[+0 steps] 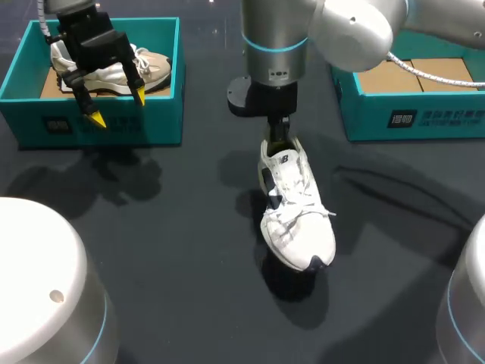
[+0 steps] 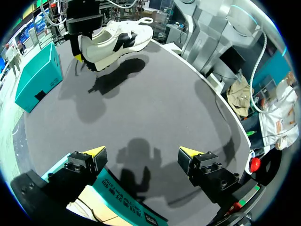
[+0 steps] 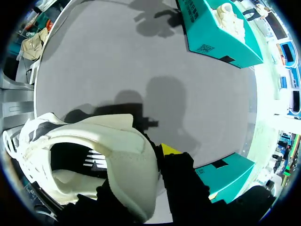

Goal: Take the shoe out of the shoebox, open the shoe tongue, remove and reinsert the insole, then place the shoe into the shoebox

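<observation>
Right gripper (image 1: 278,136): pinching the white shoe (image 1: 295,208) by its heel collar, holding it above the table (image 1: 189,250)
Left gripper (image 1: 117,107): hovering spread wide over the left shoebox (image 1: 106,125)
Risk: shoe is hanging toe-heavy from a thin grip, possibly slipping out or swinging

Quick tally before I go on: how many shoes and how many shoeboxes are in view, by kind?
Shoes: 2, the white shoe and the beige shoe inside the left shoebox
Shoeboxes: 2, the left shoebox and the right shoebox, both teal
Total: 4
</observation>
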